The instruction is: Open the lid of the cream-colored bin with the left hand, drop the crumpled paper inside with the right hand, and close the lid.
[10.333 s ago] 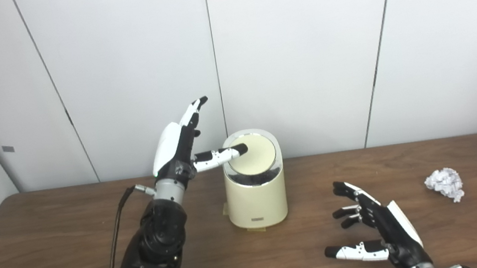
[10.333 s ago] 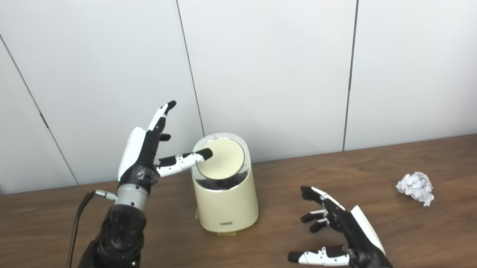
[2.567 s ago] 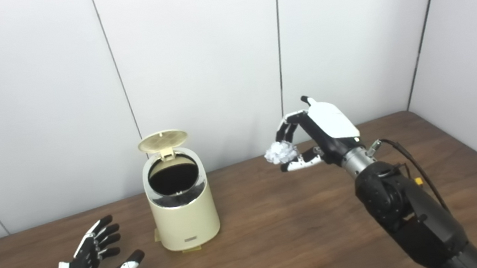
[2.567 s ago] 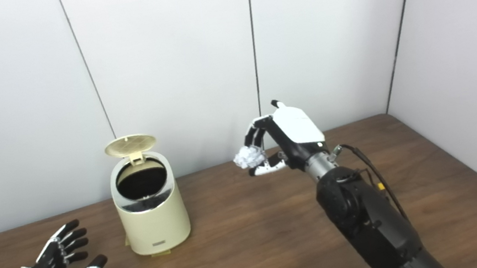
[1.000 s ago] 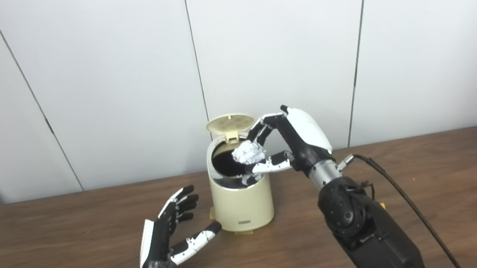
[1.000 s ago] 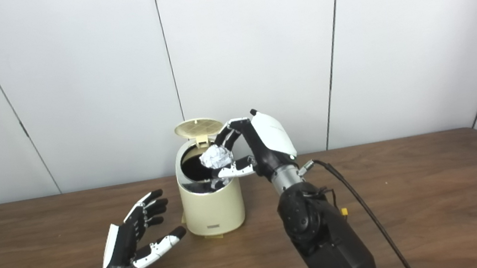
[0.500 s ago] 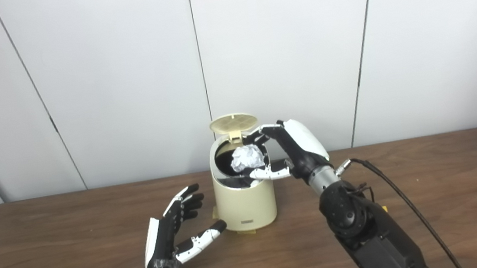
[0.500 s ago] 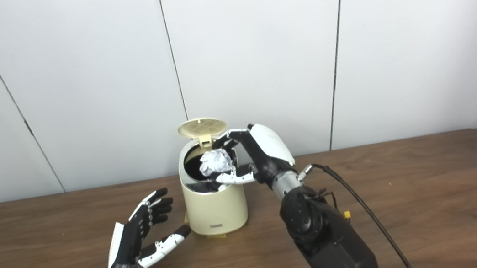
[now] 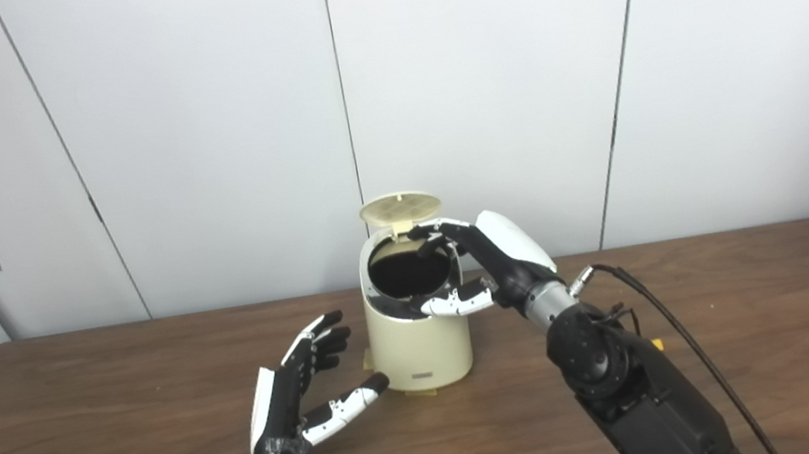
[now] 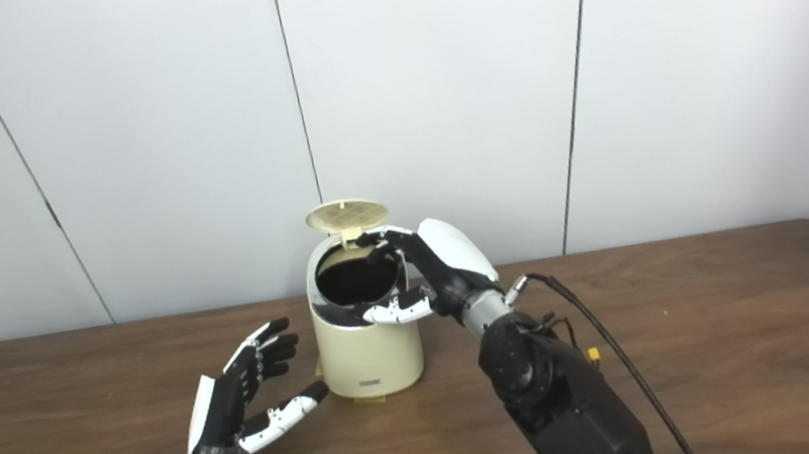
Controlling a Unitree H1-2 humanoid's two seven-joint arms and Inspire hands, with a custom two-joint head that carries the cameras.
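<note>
Two steps appear complete: with the lid point(image 9: 399, 206) up and the paper presumably inside the bin point(image 9: 417, 335) near the bench's far edge, unseen, both the right hand point(image 9: 483, 262) and left hand point(image 9: 300, 397) are empty and spread; closing remains.

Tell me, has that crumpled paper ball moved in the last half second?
Yes. It has left the right hand, which is open over the bin, and is out of sight, presumably down inside the bin's dark opening.

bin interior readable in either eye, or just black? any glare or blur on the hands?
Left eye view: the cream-colored bin mouth reads as flat black, nothing resolvable inside; chrome rim shows a mild highlight. Right eye view: same dark mouth; raised round lid evenly lit, its grid texture visible. Right hand and left hand are soft but without motion smear; brown wooden table has no hard shadows.
</note>
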